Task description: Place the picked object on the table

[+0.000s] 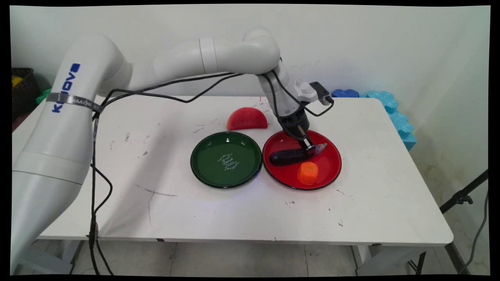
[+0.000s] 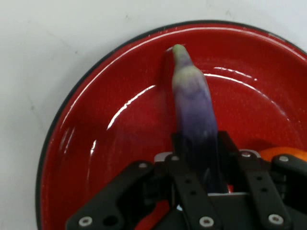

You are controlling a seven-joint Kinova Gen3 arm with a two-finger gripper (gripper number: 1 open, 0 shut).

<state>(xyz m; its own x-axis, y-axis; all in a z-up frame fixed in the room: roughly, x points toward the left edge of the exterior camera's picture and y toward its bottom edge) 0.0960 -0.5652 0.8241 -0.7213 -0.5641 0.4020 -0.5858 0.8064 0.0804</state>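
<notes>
We are looking down across a white table [image 1: 242,210]. Nearest us, an orange carrot piece [image 1: 308,173] is sitting in a red plate [image 1: 332,166], with a green plate [image 1: 203,162] touching it on the left. Just behind the carrot, our end effector [image 1: 308,146] is clenching a purple eggplant [image 1: 291,156] near its pale stem end, the dark end lying on the plate. Gripped so far off-centre, it could droop or slip. Farther back, a red watermelon slice [image 1: 247,118] is lying.
</notes>
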